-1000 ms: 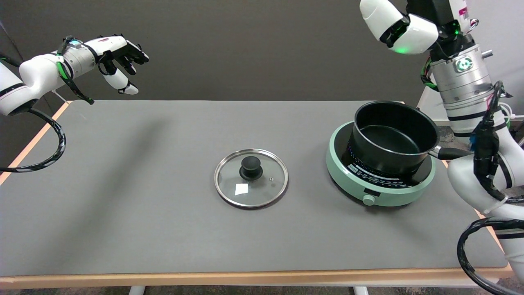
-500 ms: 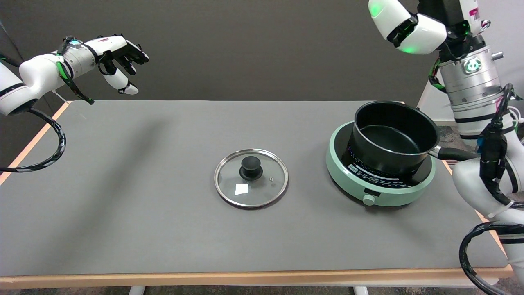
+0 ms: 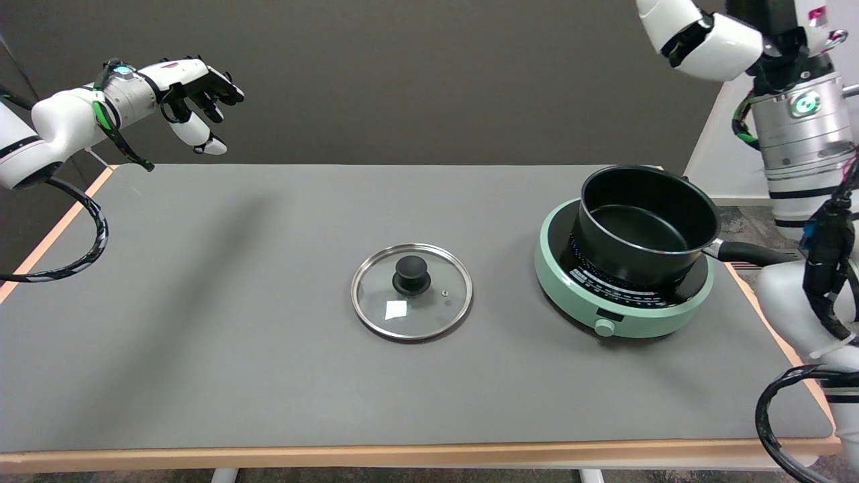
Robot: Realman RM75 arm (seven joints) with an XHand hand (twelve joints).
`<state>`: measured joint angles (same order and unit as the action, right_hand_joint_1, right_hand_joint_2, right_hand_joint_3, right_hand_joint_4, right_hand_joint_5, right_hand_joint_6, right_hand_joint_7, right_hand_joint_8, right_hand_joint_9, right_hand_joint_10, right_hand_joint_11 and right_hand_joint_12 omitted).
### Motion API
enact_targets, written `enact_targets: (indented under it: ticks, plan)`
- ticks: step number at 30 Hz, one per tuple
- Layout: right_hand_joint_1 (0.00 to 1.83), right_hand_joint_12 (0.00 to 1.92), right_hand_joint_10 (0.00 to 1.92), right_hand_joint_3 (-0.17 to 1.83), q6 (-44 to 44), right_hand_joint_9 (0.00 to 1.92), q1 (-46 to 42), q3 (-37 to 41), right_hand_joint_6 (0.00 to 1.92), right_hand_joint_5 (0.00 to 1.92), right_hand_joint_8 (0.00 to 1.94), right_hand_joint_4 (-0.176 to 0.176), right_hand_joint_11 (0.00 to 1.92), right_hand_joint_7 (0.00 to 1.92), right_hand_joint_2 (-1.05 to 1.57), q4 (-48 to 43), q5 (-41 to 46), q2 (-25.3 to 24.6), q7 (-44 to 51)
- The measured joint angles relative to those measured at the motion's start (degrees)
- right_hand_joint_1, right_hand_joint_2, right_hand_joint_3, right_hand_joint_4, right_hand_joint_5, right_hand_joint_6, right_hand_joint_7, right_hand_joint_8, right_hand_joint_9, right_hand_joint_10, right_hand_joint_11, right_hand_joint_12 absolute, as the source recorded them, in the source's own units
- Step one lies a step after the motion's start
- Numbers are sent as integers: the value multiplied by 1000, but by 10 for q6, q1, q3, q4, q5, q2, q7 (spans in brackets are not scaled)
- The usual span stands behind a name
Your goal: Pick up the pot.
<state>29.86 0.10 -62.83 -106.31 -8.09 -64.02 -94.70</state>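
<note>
Black, smooth-walled pot (image 3: 645, 225), round and deep, empty, with a thin bright rim and a straight black handle (image 3: 748, 253) projecting to the picture's right; it sits upright on a mint-green round hotplate (image 3: 621, 278) that has a glossy black top, a ring of fine printed markings and a small green knob (image 3: 604, 327) at its near edge. Hotplate stands at the right part of the desk (image 3: 268, 376), which is covered by a matte grey mat and edged in light wood along its near and side borders. Glass lid (image 3: 411, 291), circular, with a metal band, a black domed knob at centre and a small white label on the glass, lies flat near the middle of the desk, well apart from the hotplate. Right arm (image 3: 802, 134): white shells, a ribbed silver metal section with a green light, and black cabling, rising along the right edge of the picture beyond the pot handle; its hand is only partly in view, so whether its fingers are spread or closed on anything cannot be told. Left hand (image 3: 198, 90), black and white, is held in the air at upper left, fingers loosely curled downward. Backdrop: a plain dark wall, with a lighter wall at far right.
</note>
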Motion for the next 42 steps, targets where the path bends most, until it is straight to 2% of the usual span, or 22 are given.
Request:
enact_targets:
  ticks: [3,6,9,13,18,20,22,23,24,25,29,31,33,35,42]
  plan:
    - [729,858,364,851,0,563,-1,11,277,584,212,36,373,609,648,0,0,-4,3]
    - [737,760,338,914,2,472,-1,21,264,562,167,31,332,506,593,-1,2,-7,5]
    - [757,847,440,912,4,609,-1,31,257,556,160,26,384,448,598,-1,5,-11,6]
    - [778,981,548,907,6,690,-2,41,251,552,162,19,431,495,613,-1,9,-14,8]
    - [761,941,435,858,10,635,-2,50,243,542,218,16,411,635,658,-1,13,-16,10]
    - [703,892,482,964,10,589,-3,53,277,527,214,16,412,653,627,-1,14,-17,10]
    - [700,885,461,943,11,585,-3,56,308,558,215,21,407,644,635,-1,15,-18,10]
    - [731,899,414,867,12,607,-3,57,302,596,206,26,400,608,658,-1,15,-18,11]
    - [681,882,466,955,12,581,-3,58,358,585,191,28,406,589,628,-1,16,-19,11]
    - [729,911,404,858,12,607,-3,59,320,617,190,29,404,537,655,-1,16,-19,11]
    - [754,1001,430,896,14,616,-3,62,310,605,160,33,435,501,626,-1,18,-20,11]
    - [747,1016,419,858,14,631,-3,63,287,594,190,32,438,544,659,-1,18,-20,11]
    - [692,997,490,964,14,607,-3,65,324,562,184,31,456,608,637,0,18,-21,11]
    - [753,1041,438,851,14,649,-3,66,280,589,211,30,447,616,673,0,18,-21,12]
    - [754,1064,467,838,16,673,-3,69,289,601,231,39,459,664,687,5,19,-21,12]
